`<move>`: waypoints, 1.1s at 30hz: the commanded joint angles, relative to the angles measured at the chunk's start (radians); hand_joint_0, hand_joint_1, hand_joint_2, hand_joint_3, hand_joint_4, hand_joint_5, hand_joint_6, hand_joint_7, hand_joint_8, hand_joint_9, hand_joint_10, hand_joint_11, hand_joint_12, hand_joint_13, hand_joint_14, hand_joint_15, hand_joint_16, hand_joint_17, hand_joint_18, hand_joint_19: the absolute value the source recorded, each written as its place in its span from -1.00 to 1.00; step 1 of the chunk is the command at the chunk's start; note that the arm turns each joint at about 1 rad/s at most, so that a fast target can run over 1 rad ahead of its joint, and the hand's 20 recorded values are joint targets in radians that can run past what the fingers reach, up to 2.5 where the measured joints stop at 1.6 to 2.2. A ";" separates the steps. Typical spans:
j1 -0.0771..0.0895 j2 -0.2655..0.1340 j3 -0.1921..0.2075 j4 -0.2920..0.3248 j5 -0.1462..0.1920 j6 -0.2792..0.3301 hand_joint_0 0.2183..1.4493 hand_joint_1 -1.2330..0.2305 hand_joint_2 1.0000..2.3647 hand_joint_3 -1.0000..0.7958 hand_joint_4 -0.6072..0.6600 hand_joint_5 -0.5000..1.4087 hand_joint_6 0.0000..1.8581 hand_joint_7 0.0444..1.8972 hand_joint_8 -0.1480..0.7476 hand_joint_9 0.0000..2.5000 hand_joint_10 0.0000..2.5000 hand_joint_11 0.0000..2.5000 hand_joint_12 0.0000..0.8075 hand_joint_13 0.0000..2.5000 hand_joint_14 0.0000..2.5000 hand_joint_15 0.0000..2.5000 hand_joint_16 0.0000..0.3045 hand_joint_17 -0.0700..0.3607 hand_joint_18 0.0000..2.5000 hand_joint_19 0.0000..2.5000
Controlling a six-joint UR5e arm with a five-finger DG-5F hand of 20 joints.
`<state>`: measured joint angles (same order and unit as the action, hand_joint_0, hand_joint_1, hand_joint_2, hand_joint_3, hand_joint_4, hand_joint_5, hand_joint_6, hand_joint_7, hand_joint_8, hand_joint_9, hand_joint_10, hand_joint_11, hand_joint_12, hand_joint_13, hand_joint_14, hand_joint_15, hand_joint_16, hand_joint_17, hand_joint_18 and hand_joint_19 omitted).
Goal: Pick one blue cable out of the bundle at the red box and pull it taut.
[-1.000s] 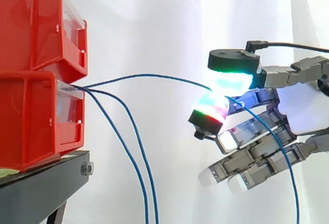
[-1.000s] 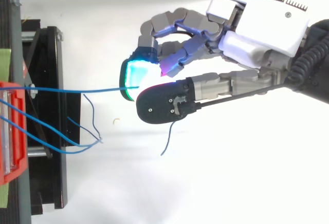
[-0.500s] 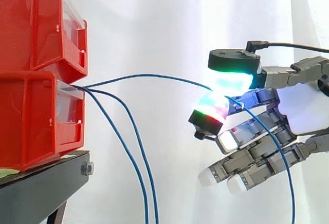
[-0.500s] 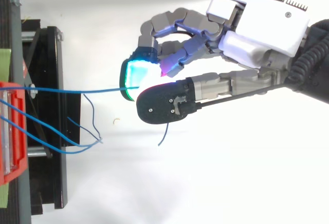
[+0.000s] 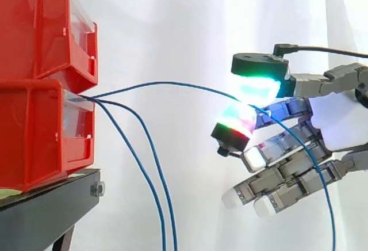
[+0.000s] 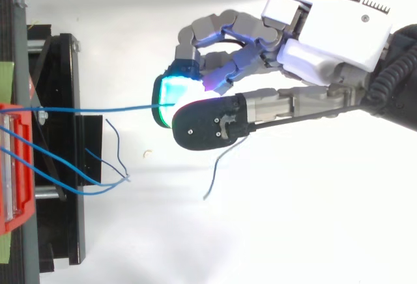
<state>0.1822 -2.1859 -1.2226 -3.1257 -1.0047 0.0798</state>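
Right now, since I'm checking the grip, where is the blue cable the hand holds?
Side view: the blue cable arcs from the lower red box at left to the hand at right, pinched between two glowing fingertips.

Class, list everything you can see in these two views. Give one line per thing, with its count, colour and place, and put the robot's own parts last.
bins: two, red, stacked on the stand at the left of the side view.
stand: one, black, under the bins.
pinched cable: one, blue, arcs from the lower bin to the hand; its free end hangs past the hand.
loose cables: two, blue, droop from the lower bin.
curtain: one, white, behind everything.
hand: one, white and grey, at the right; two glowing pads pinch the cable, the other fingers are relaxed below.
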 commanded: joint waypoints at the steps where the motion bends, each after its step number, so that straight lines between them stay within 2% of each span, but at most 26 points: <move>1: 0.000 0.000 0.000 0.001 0.000 0.000 -0.40 -0.04 -0.99 -0.32 -0.11 -0.59 -0.10 0.23 -0.17 -0.23 -0.99 -0.45 -0.27 -0.66 -0.99 -0.82 -0.74 -0.26 -0.68 -0.69; 6: 0.000 0.000 0.000 0.001 0.000 0.000 -0.38 -0.12 -0.98 -0.22 -0.10 -0.59 -0.10 0.26 -0.16 -0.23 -0.99 -0.43 -0.27 -0.66 -0.99 -0.81 -0.74 -0.26 -0.68 -0.70; 21: 0.000 0.000 0.000 -0.001 0.000 0.000 -0.35 -0.39 -0.98 -0.13 -0.01 -0.60 -0.07 0.26 -0.12 -0.22 -0.99 -0.35 -0.23 -0.64 -0.99 -0.81 -0.71 -0.22 -0.65 -0.72; 25: 0.000 0.000 0.000 -0.001 0.000 0.000 -0.38 -0.37 -0.99 -0.27 0.02 -0.61 -0.07 0.20 -0.16 -0.24 -0.99 -0.35 -0.27 -0.65 -0.99 -0.80 -0.73 -0.25 -0.67 -0.70; 27: 0.000 0.000 0.000 -0.001 0.000 0.000 -0.43 -0.30 -1.00 -0.40 0.01 -0.61 -0.07 0.16 -0.15 -0.24 -0.99 -0.35 -0.26 -0.65 -0.99 -0.80 -0.73 -0.24 -0.67 -0.70; 33: 0.000 0.000 0.000 0.001 0.000 0.000 -0.55 -0.17 -1.00 -0.44 0.03 -0.61 -0.08 0.12 -0.10 -0.24 -0.99 -0.37 -0.21 -0.65 -0.99 -0.81 -0.70 -0.20 -0.67 -0.71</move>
<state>0.1822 -2.1859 -1.2225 -3.1251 -1.0047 0.0798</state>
